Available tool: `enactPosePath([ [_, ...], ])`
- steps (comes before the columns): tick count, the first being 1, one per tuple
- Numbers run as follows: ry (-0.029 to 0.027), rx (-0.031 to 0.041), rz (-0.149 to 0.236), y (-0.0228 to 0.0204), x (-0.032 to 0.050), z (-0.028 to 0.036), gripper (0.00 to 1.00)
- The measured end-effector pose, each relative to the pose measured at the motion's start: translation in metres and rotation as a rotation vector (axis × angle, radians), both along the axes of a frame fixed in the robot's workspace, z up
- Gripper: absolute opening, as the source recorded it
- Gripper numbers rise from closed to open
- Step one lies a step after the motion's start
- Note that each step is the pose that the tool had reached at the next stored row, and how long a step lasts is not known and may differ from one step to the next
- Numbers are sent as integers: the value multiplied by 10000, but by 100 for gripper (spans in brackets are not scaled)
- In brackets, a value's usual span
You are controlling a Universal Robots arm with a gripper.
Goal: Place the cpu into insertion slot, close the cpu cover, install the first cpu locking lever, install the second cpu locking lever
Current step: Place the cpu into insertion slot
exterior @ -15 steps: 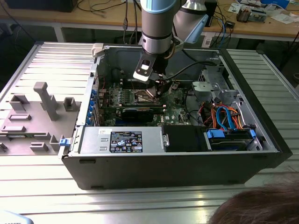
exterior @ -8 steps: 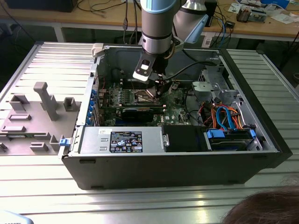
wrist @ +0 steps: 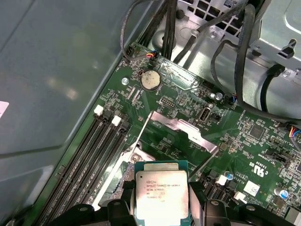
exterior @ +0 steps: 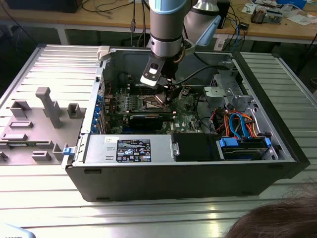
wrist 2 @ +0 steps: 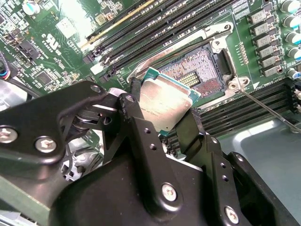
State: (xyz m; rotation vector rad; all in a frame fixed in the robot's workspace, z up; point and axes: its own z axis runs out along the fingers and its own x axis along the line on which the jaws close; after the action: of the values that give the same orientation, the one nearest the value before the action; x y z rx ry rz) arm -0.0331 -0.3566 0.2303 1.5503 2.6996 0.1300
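Gripper [wrist 2: 162, 107] is clamped on the cpu [wrist 2: 165, 100]; two black fingers [wrist 2: 136, 101] are pressed against opposite edges of the chip. The same grip is seen in the first wrist view, with the gripper [wrist: 160, 194] and the cpu [wrist: 161, 195] cut off at the picture's edge, silver face toward the camera.

The cpu is held tilted in the air above the insertion slot [wrist 2: 200, 68], apart from it and not seated. The near corner of the slot is hidden behind the chip; the contact field in the rest of the recess is exposed.

The cpu cover [wrist: 181, 128] is swung up and open, a silver frame standing past the chip. A thin metal lever rod [wrist 2: 268, 106] is noted beside the slot, lying unlatched and slanting away from it.

Long dark memory slots [wrist 2: 155, 33] are recorded on both sides of the slot on the green motherboard [wrist: 244, 146]. A coin cell [wrist: 150, 80] is seen further out.

In the exterior view the gripper [exterior: 166, 91] is lowered into the open computer case [exterior: 178, 183]; its tips and the chip are too small there to make out. Hair of a person [exterior: 277, 223] is cut off at the corner.
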Motion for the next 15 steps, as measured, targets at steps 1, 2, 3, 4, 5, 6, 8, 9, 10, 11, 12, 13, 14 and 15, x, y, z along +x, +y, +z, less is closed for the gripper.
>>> enactPosePath([
  [1,-1,0,-21,0,0,0,55],
  [2,0,1,-39,0,0,-1,55],
  [3,-1,0,-54,0,0,0,55],
  [4,-1,0,-66,0,0,-1,55],
  [5,-1,1,-79,0,0,-1,55],
  [6,0,0,-89,0,0,-1,55],
  [8,-1,0,-110,0,0,-1,55],
  [9,0,0,-128,0,0,-1,55],
  [10,-1,0,-137,0,0,-1,55],
  [11,-1,0,-152,0,0,-1,55],
  [12,-1,0,-162,0,0,-1,55],
  [13,-1,0,-173,0,0,-1,55],
  [14,-1,1,-189,0,0,-1,55],
  [15,-1,0,-203,0,0,-1,55],
])
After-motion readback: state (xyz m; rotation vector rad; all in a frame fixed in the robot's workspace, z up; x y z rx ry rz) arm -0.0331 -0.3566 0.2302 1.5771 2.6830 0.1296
